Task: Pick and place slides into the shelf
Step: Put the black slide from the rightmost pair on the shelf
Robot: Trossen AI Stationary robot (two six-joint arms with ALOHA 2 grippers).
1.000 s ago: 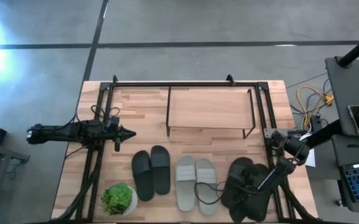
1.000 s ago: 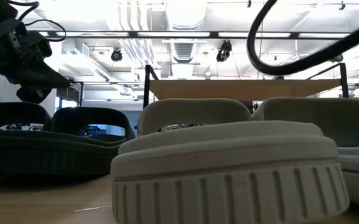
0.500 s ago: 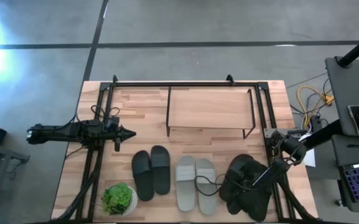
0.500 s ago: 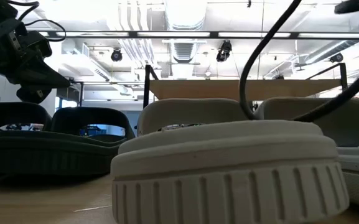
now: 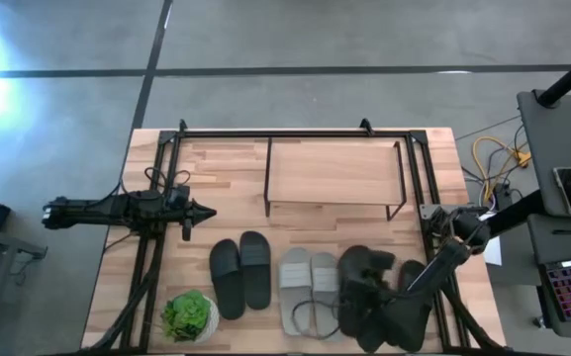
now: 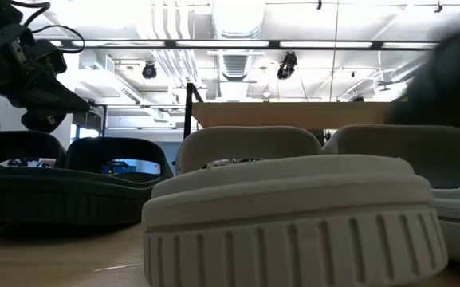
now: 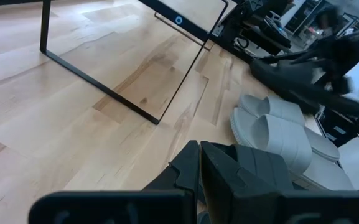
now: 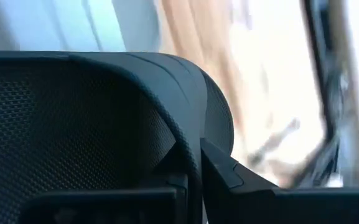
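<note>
The right gripper point(image 5: 364, 282) is moving, raised, over the front-right of the table, fingers clamped on a dark slide point(image 8: 86, 130) — the right wrist view shows the finger tips pinching a rounded, smooth-edged strap w/ a fine dimpled mesh texture on its inner face. In the high view that dark pair point(image 5: 379, 297) is a jumbled black mass, overlapping the right edge of the light grey pair point(image 5: 310, 292).

The light grey slides lie side by side, wide matte rubber straps, ribbed sole rim visible in the low view point(image 6: 293, 223). Just left of them is the other black pair point(image 5: 240, 275), flat and parallel, thick rounded soles.

The shelf point(image 5: 334, 176) stands at the back centre — thin black metal frame, pale wooden top board, nothing on it. All the slides but the one in the right gripper are on the tabletop point(image 5: 226, 188) in front of it, apart from it.

The left gripper point(image 5: 198, 211) hangs over the table's left side, fingers together, tips meeting in a point, holding nothing. A green potted plant point(image 5: 188, 316) sits at front-left.
</note>
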